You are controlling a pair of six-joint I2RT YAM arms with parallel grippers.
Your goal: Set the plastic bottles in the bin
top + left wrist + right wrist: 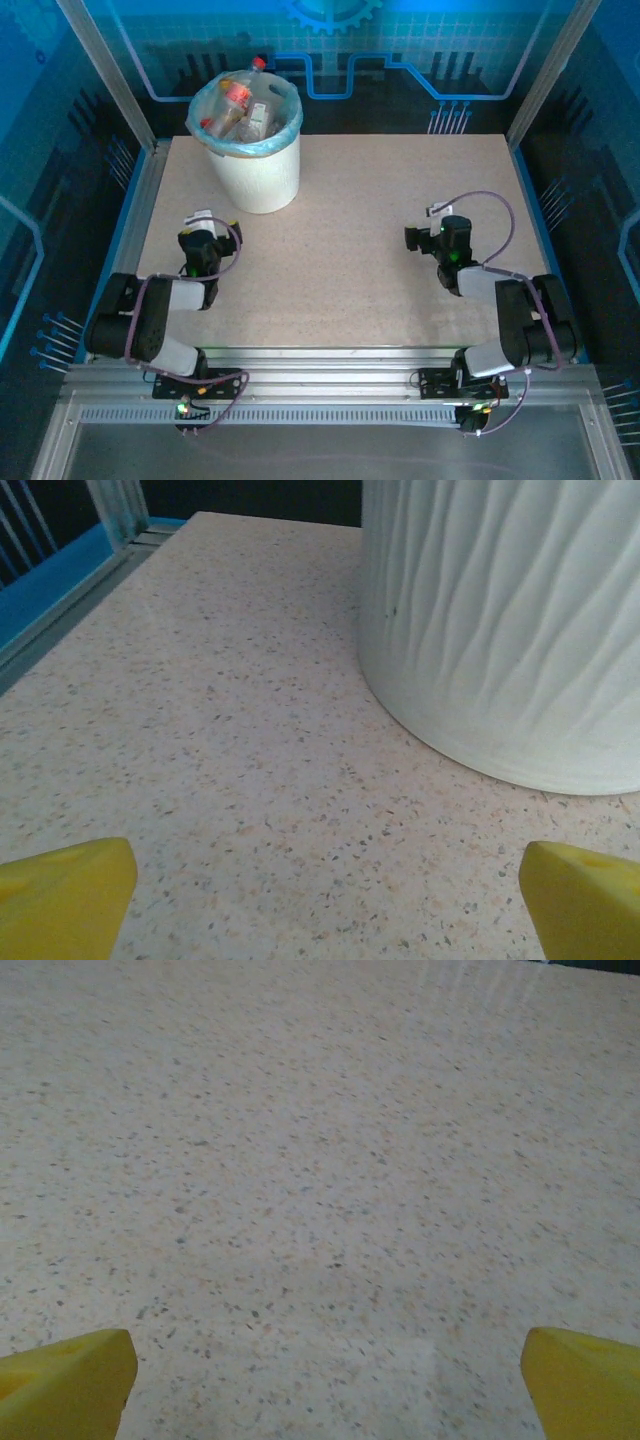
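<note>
Clear plastic bottles (243, 108), a few with red-orange labels, are piled inside the white round bin (258, 178). A light-blue bag liner (205, 105) is folded over its rim. One red cap (259, 63) pokes above the rim at the bin's 12 o'clock. The bin stands upright at 11 o'clock on the speckled beige surface (350, 230).

The yellow left fingers (65, 895) are at 9 o'clock on the surface, near the bin but not touching it. Its ribbed white wall is at their 1 o'clock. They are spread wide over bare surface.

The right fingers (65, 1380) are at 3 o'clock, well apart from the bin. They are also spread wide, gripping nothing, over bare speckled surface.
</note>
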